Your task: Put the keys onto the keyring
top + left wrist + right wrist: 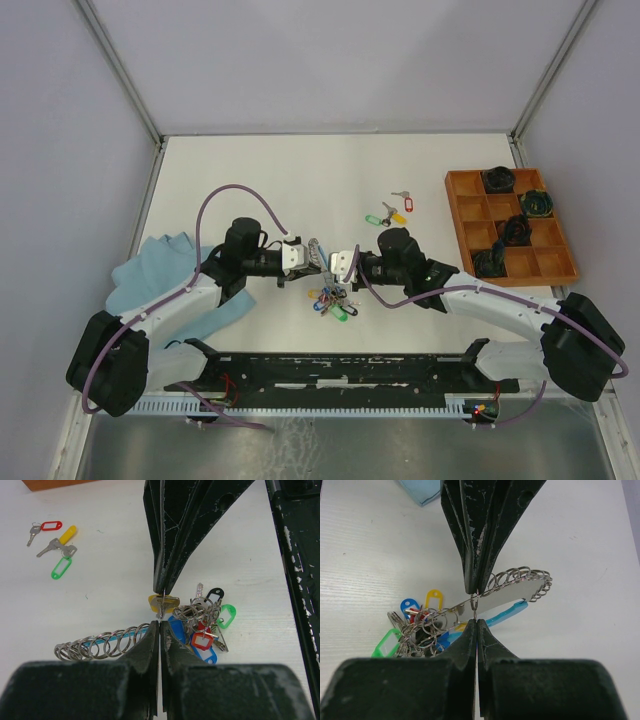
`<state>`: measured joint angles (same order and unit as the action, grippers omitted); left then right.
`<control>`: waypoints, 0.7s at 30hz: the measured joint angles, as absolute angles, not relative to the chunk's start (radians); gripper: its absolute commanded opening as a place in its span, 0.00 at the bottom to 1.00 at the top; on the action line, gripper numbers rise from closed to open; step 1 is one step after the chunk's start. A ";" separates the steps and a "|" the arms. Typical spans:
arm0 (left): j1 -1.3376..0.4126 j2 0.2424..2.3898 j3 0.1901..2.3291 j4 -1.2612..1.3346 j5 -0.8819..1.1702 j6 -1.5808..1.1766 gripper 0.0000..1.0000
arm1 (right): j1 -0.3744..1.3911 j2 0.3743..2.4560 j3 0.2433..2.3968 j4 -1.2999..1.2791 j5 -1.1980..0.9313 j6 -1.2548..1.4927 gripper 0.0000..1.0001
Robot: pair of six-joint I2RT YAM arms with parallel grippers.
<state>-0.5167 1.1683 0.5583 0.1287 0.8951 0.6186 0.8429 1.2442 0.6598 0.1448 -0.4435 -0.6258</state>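
My two grippers meet tip to tip at the table's middle, the left gripper [318, 256] facing the right gripper [338, 262]. In the left wrist view my left gripper [159, 623] is shut on the thin wire of the keyring [100, 642], whose blue sleeve carries several small rings. In the right wrist view my right gripper [476, 621] is shut on a small ring beside a yellow-tagged key [164, 603], right at the keyring wire [520, 580]. A bunch of tagged keys [335, 300] hangs on the ring below. Three loose keys [388, 212] lie farther back.
An orange compartment tray [452, 200] with dark coiled bundles [515, 230] stands at the right. A blue cloth [160, 262] lies at the left beside the left arm. The loose keys have red [51, 526], yellow [67, 534] and green [61, 568] tags.
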 measured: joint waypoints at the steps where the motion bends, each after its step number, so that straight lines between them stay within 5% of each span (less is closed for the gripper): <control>1: -0.517 1.168 0.558 0.129 0.895 0.619 0.03 | 0.843 1.244 0.660 0.146 -0.443 -0.625 0.01; 21: -0.517 1.168 0.558 0.129 0.896 0.619 0.03 | 0.851 1.244 0.660 0.160 -0.443 -0.622 0.01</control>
<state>-0.5167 1.1679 0.5583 0.1287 0.8959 0.6186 0.8513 1.2442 0.6598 0.1596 -0.4427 -0.6220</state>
